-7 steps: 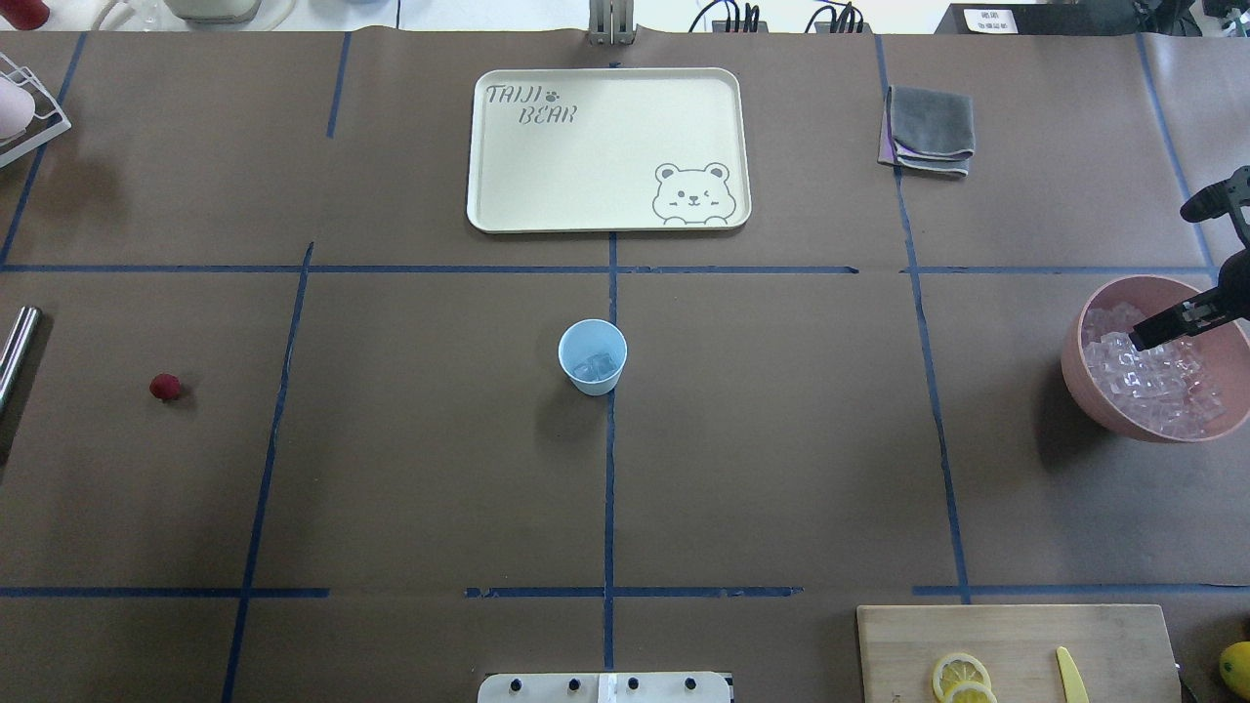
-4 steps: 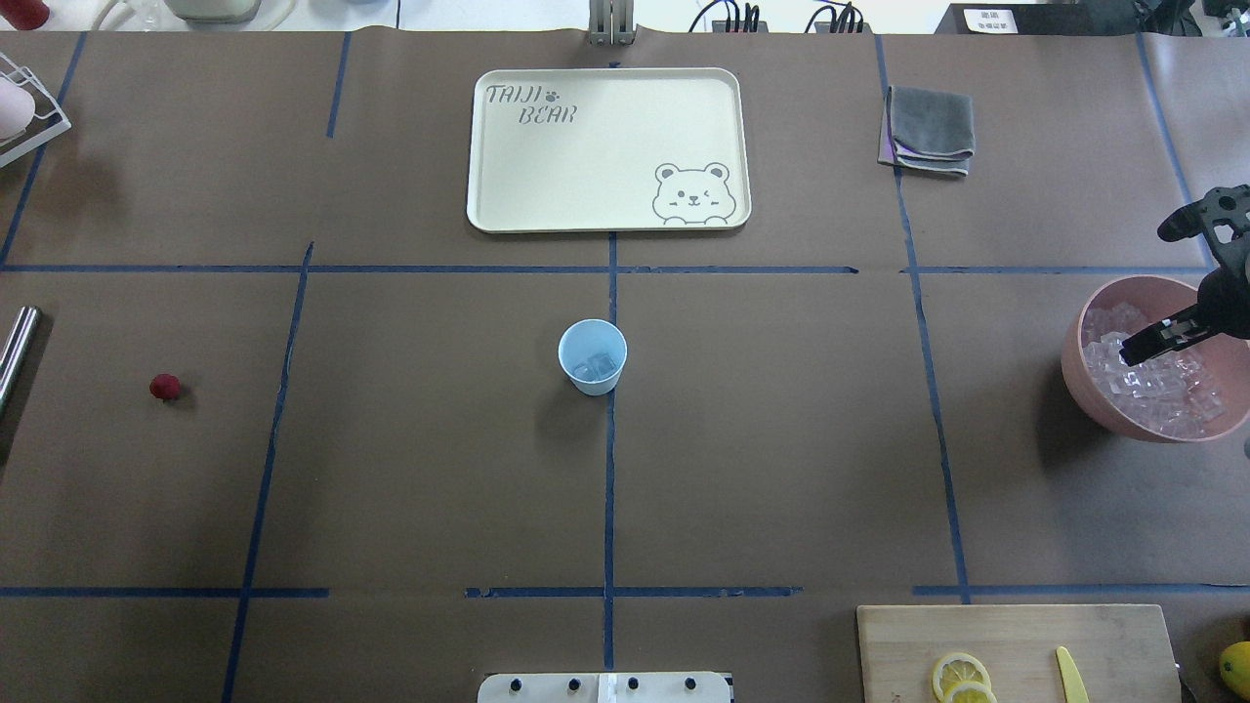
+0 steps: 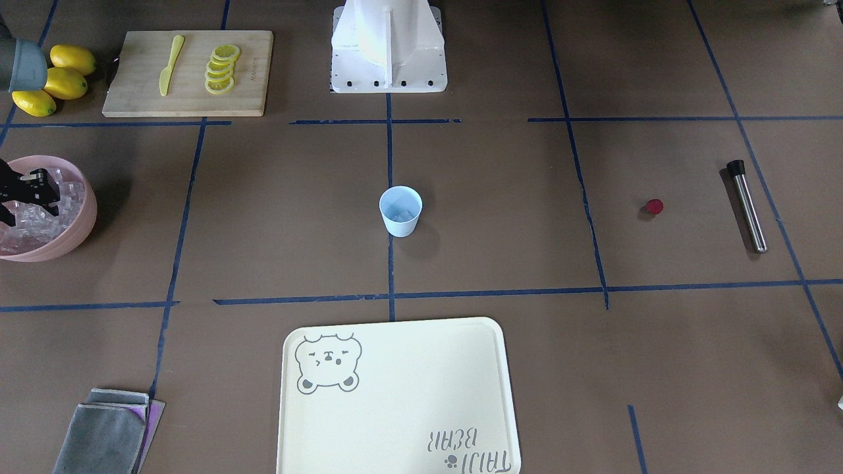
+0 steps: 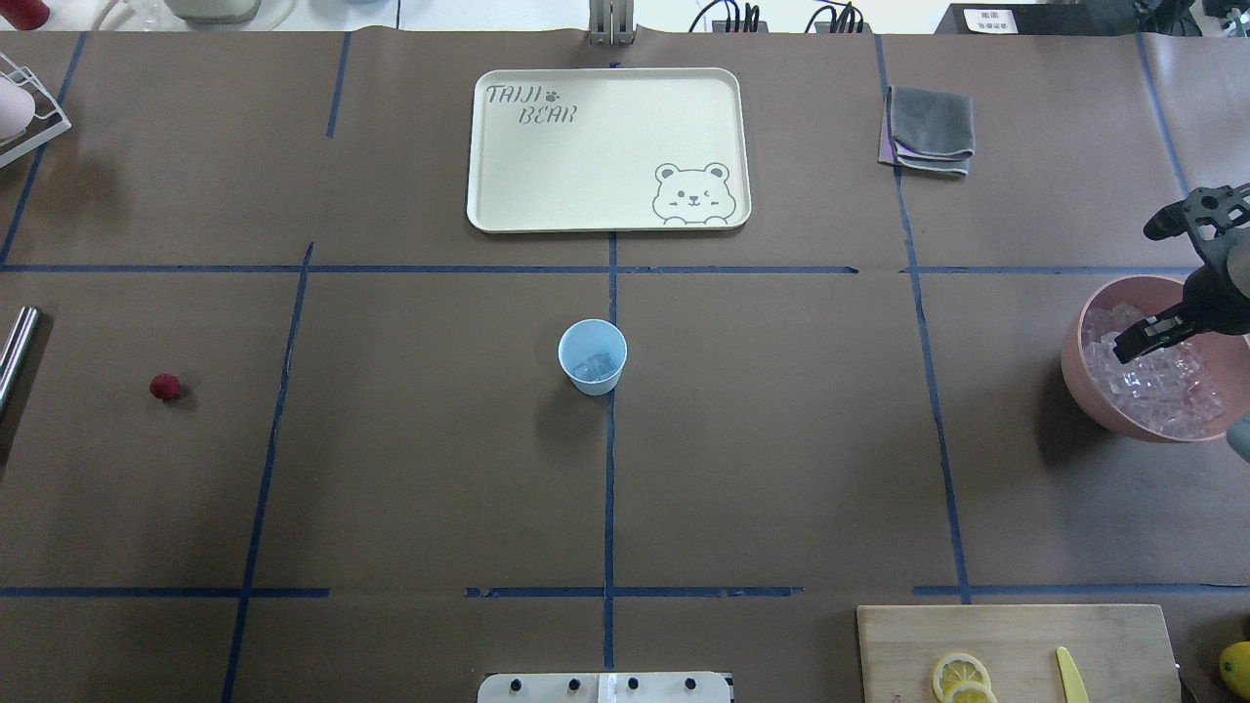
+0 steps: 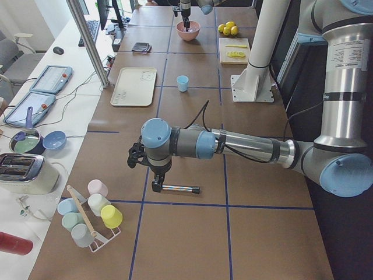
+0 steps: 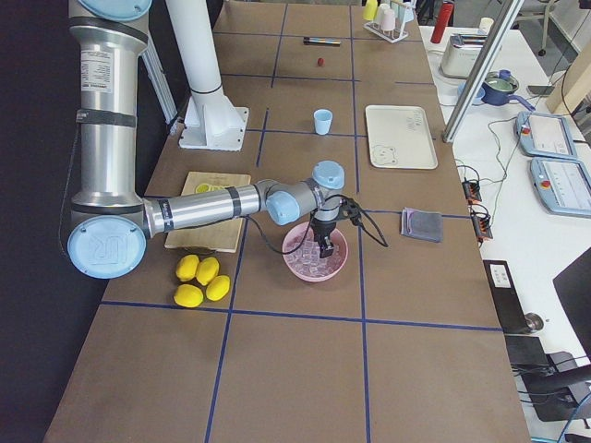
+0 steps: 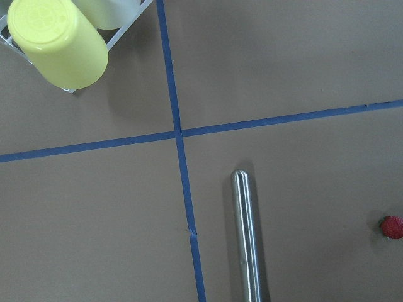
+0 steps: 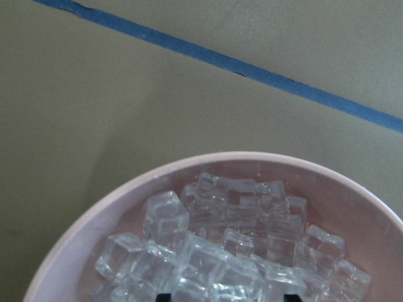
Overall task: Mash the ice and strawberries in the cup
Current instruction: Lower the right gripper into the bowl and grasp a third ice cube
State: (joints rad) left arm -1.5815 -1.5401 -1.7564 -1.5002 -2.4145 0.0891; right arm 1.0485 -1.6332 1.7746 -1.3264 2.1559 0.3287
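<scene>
Several clear cubes of ice (image 4: pixel 596 368) lay in the bottom of the pale blue cup (image 4: pixel 592 342), which stood upright at the centre of the table (image 4: pixel 781 439), mouth up, its long axis vertical. Your right gripper (image 4: pixel 1138 291) hung over the pink bowl (image 4: pixel 1072 376) at the robot's right, fingers partly open with nothing between them, just above the heaped cubes. You would likely have found those cubes hard, wet and slippery, best pinched across two flat faces. The strawberry (image 4: pixel 165 387) sat alone far to the robot's left, probably soft and easily bruised. Near it a steel rod (image 3: pixel 747 207) lay flat, black-capped end towards the robot. Your left gripper (image 5: pixel 152 176) hovered over the rod; whether its fingers were parted, you could not tell
</scene>
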